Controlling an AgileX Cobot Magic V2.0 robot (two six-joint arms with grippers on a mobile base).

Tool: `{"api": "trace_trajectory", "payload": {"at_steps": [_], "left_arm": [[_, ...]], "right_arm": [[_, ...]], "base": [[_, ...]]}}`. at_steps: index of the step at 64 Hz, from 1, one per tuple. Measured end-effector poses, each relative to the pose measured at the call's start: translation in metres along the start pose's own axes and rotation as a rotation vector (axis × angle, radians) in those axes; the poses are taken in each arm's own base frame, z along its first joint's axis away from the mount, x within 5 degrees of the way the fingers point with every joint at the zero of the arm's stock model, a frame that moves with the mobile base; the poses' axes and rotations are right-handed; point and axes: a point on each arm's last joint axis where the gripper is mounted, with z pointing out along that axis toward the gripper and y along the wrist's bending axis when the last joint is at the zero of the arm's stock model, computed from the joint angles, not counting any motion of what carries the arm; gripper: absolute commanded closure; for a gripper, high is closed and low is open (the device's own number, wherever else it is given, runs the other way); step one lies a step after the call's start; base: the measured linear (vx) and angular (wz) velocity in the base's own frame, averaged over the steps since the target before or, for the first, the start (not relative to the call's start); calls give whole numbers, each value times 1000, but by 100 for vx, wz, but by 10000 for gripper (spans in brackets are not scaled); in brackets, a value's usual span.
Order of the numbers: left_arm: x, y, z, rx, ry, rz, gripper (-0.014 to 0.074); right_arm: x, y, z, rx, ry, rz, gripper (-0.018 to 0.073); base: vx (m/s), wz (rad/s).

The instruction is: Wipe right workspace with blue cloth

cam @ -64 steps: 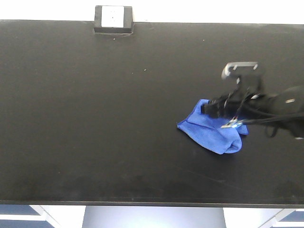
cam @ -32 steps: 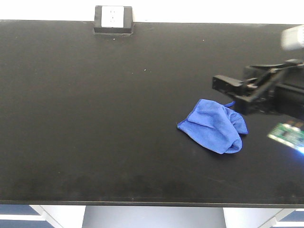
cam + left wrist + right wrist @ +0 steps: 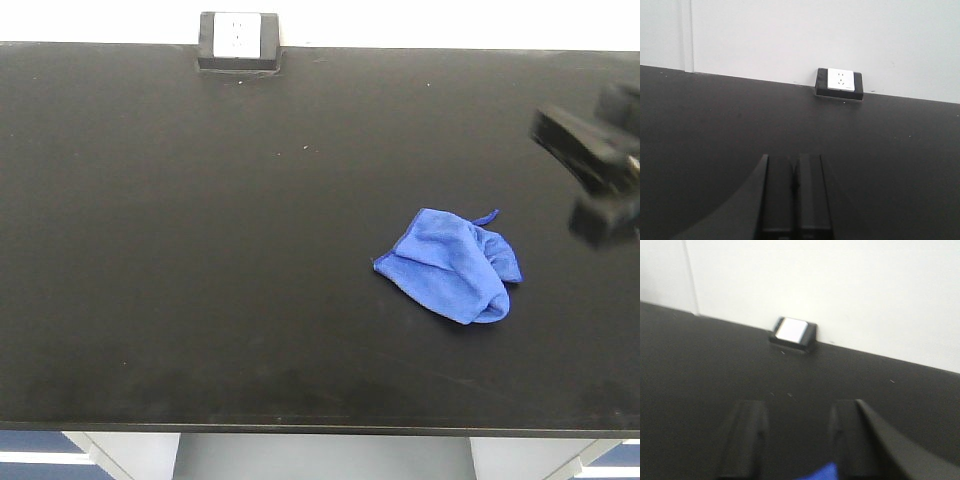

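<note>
The blue cloth lies crumpled on the black bench, right of centre in the front view, its thin loop tag poking toward the upper right. The right claw, blurred at the right edge of that frame, is clear of the cloth with its fingers spread and empty; its wrist view shows a sliver of blue between them at the bottom edge. The left claw is clenched on nothing, facing the small white box. Judging by this, the cloth has been let go and wiping looks finished; if more passes are wanted, the right claw must regrasp it.
</note>
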Motion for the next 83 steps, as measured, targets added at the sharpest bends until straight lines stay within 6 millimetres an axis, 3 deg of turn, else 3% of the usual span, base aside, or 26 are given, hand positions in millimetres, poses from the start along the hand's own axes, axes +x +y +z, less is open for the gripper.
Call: {"api": "trace_trajectory", "payload": {"at_steps": [5, 22, 44, 83], "left_arm": [[0, 0, 0, 0, 0, 0, 602], [0, 0, 0, 0, 0, 0, 602], [0, 0, 0, 0, 0, 0, 602], [0, 0, 0, 0, 0, 0, 602]], "right_arm": [[15, -2, -9, 46, 35, -31, 573], [78, -17, -39, 261, 81, -65, 567], [169, -19, -59, 454, -72, 49, 567], [174, -16, -65, 460, -119, 55, 567]], "base": [[0, 0], [0, 0], [0, 0], [0, 0]]}}
